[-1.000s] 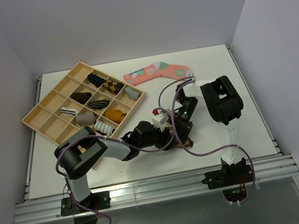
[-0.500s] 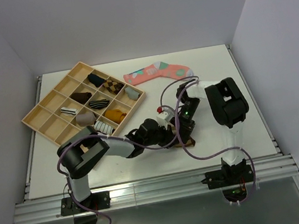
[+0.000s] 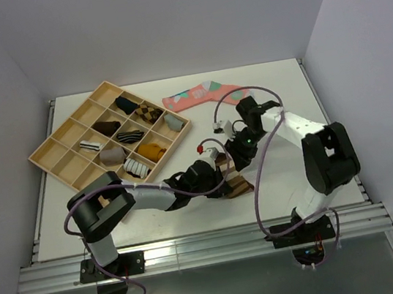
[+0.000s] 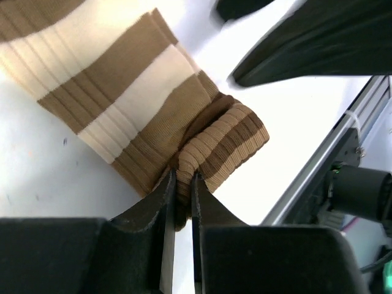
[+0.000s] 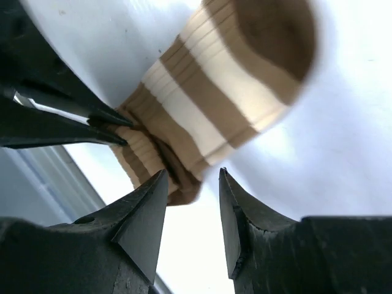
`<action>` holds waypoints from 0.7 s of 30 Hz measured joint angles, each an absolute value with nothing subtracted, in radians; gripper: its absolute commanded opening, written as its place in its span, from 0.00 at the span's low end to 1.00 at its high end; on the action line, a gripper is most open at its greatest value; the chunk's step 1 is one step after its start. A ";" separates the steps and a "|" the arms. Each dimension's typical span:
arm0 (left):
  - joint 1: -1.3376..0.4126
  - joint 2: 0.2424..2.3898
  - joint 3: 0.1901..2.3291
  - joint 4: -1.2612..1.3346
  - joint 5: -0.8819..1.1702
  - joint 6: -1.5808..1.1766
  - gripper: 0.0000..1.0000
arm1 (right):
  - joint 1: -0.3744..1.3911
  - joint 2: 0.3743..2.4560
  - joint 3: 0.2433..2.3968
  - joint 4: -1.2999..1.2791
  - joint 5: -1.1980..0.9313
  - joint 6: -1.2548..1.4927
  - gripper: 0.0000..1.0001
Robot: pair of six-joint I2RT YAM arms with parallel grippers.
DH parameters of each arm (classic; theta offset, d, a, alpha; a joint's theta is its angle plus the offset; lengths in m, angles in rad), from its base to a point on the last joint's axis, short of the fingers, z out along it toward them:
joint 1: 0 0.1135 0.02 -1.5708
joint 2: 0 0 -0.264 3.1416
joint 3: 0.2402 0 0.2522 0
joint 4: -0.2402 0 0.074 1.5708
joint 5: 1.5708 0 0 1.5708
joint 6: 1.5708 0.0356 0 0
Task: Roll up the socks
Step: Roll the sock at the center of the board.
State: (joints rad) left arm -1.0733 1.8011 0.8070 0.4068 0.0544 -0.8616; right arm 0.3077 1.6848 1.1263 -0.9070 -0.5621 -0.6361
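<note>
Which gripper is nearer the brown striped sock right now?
Left. The left gripper is shut on a bunched fold at the end of the brown sock, so it is touching it. The right gripper hangs open right by that same end, not gripping it.

- The desk point(image 3: 285, 97) carries a tray point(image 3: 67, 120) in its far-left part, set cornerwise, with one corner toward the left edge.
- Rolled socks point(image 3: 130, 136) lie one to a compartment in the tray, on the side nearest the desk's centre.
- The far sock point(image 3: 200, 95) lies flat just right of the tray, near the middle of the far edge.
- The near sock point(image 3: 238, 187) lies right of the desk's centre, toward the near edge, well apart from the far sock.
- The left fingers point(image 4: 153, 205) reach it from the left and pinch a fold at its bunched end.
- The right fingers point(image 5: 144, 211) stand behind it, spread over that same end.
</note>
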 measured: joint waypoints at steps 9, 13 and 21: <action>-1.075 1.782 0.880 0.183 0.075 -0.992 0.00 | 0.255 1.456 0.987 -0.813 -0.516 -0.651 0.48; -1.073 1.784 0.927 0.067 0.123 -1.013 0.00 | 0.202 1.376 0.944 -0.814 -0.539 -0.685 0.48; -1.019 1.833 1.001 -0.046 0.276 -1.015 0.00 | 0.182 1.234 0.826 -0.844 -0.595 -0.857 0.50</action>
State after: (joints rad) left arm -1.0191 1.8328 1.0012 -0.0463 0.2760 -1.0149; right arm 0.1822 1.2335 0.8261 -0.8444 -0.5945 -0.8574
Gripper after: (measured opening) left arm 0.158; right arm 0.492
